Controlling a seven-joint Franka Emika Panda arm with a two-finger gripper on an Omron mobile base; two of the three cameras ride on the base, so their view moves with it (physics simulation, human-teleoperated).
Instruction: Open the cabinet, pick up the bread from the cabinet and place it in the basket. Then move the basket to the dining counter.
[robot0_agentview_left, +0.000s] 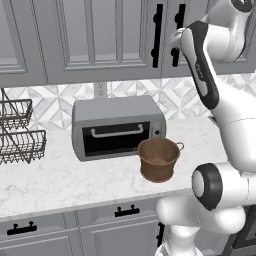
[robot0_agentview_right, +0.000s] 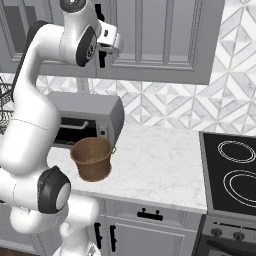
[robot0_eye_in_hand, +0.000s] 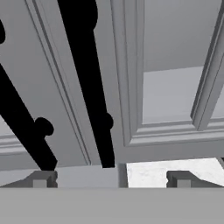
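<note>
Grey cabinet (robot0_agentview_left: 90, 40) doors are sitting closed, two black bar handles (robot0_eye_in_hand: 89, 83) flanking their meeting edge. Just below, the gripper (robot0_eye_in_hand: 111, 178) is hovering wide open, holding nothing. Bare marble is surrounding the basket (robot0_agentview_left: 158, 159) beside the toaster oven (robot0_agentview_left: 117, 127).

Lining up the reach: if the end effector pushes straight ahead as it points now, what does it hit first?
Most likely the right-hand black bar handle of the closed cabinet; the open end effector points about at its lower end, though depth is unclear.
</note>
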